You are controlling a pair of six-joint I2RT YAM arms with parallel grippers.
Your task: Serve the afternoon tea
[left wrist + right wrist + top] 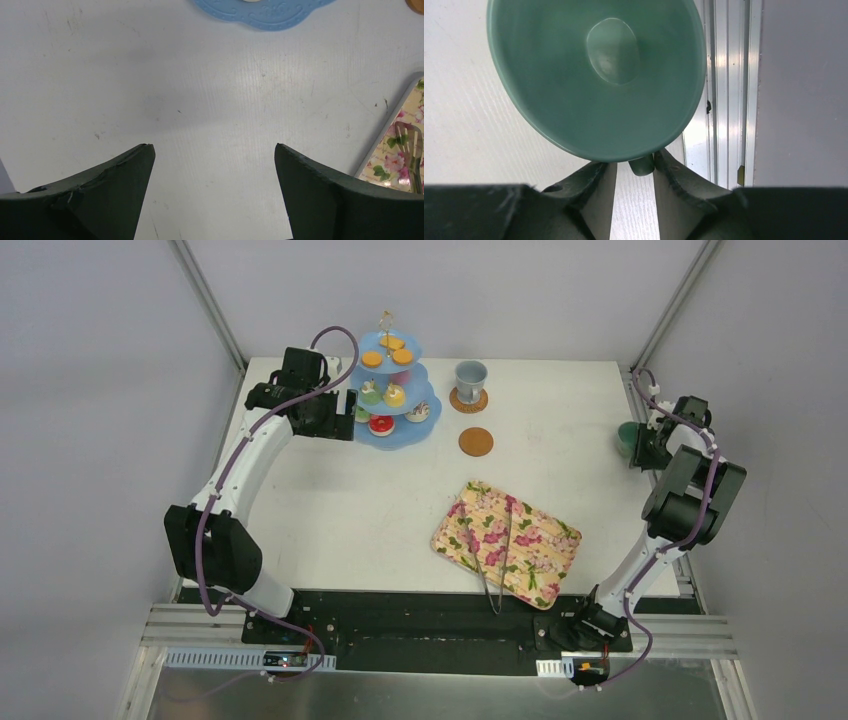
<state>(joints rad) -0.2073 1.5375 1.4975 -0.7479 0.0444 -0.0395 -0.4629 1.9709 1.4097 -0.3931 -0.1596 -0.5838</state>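
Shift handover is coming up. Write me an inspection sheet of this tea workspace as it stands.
Surface: white table, faint scuffs, no spills seen.
Job's things: toy sweets on the tiers of the blue three-tier stand; none on the flowered tray.
Clutter: tongs lying across the tray; grey cup on a coaster; second coaster bare.
Hands: left hand open and empty, beside the stand; right hand closing on the green cup by its handle, at the table's right edge.
Cables: purple cables run along both arms.
Surroundings: grey walls, metal frame; nothing else seen.
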